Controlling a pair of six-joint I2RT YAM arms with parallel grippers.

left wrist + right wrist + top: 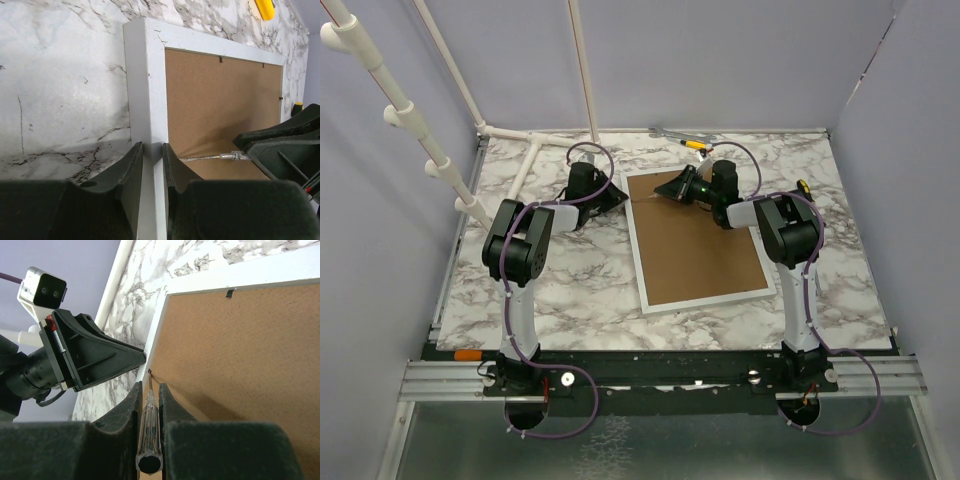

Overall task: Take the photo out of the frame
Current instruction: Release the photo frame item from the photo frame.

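The white frame [704, 296] lies face down on the marble table, its brown fibreboard back [695, 240] up. The photo is hidden under the back. My left gripper [152, 150] is shut on the frame's left rail [142, 75] near its far left corner [625, 197]. My right gripper [150, 390] is shut on a clear-handled screwdriver [149, 425]. Its tip sits at a small metal tab [149, 371] on the back's left edge. The screwdriver shaft [210, 157] also shows in the left wrist view. Two more tabs [220, 59] sit along the far rail.
A yellow-handled tool [692, 144] lies at the table's back edge, next to a grey metal tool [665, 132]. White pipe framing [525, 160] runs along the back left. Purple walls enclose the table. The two grippers are close together over the frame's far left corner.
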